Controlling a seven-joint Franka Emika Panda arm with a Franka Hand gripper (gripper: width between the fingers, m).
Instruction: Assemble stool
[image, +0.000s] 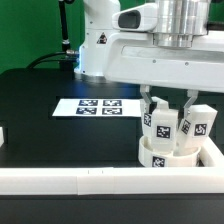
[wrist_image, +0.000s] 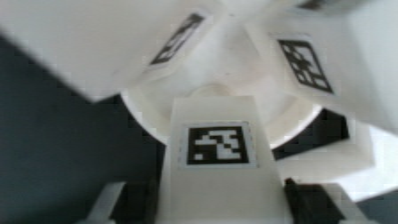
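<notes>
The round white stool seat (image: 168, 157) lies at the exterior view's right, near the white border corner. Three white legs with square tags stand up from it: one on the left (image: 159, 124), one in the middle (image: 184, 127), one on the right (image: 203, 122). My gripper (image: 170, 108) hangs straight down over them, its fingers (image: 150, 102) on either side of a leg. In the wrist view that tagged leg (wrist_image: 221, 140) fills the gap, and both dark pads (wrist_image: 139, 200) press its sides. The seat rim (wrist_image: 306, 132) and two other legs (wrist_image: 304, 60) lie beyond.
The marker board (image: 97, 106) lies flat on the black table behind the stool. A long white border bar (image: 60, 180) runs along the front and another (image: 214, 152) stands at the exterior view's right, close to the seat. The arm's base (image: 100, 45) stands at the back.
</notes>
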